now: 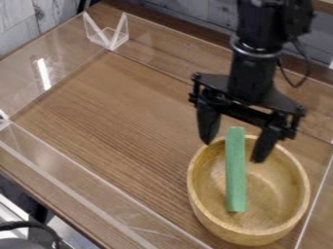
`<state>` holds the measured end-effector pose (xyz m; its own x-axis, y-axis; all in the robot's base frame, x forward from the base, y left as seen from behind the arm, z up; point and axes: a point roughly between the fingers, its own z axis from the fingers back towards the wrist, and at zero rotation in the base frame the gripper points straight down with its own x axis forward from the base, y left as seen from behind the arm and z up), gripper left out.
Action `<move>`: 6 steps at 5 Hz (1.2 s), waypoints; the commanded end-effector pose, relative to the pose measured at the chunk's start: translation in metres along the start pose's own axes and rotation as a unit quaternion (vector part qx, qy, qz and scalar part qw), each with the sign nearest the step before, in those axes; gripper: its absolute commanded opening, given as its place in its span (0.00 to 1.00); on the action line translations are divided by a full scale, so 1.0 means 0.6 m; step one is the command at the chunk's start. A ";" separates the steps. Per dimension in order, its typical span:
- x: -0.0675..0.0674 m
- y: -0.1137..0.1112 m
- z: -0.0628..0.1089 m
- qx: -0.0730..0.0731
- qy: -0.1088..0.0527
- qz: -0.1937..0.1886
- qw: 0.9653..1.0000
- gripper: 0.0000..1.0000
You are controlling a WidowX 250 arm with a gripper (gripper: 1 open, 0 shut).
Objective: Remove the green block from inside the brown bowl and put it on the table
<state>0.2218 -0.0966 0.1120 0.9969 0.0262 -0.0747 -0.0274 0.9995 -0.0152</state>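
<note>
The green block [236, 173] is a long flat bar lying in the brown bowl [208, 219], its far end leaning on the rim and its near end down inside. The bowl sits on the table [117, 107] at the lower right. My gripper [239, 138] hangs over the bowl's far rim, pointing down, open wide. Its two dark fingers [209, 123] straddle the top end of the block without touching it that I can see.
Low clear acrylic walls [53, 68] edge the table on the left and front. A clear folded stand [107, 31] sits at the back left corner. Cables trail behind the arm at the upper right.
</note>
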 end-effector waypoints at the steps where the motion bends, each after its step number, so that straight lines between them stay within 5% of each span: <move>1: -0.006 -0.012 0.014 -0.012 -0.022 -0.001 1.000 1.00; 6: -0.006 -0.021 -0.035 -0.020 -0.027 0.004 0.999 1.00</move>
<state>0.2140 -0.1070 0.0846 0.9979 0.0425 -0.0488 -0.0445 0.9982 -0.0408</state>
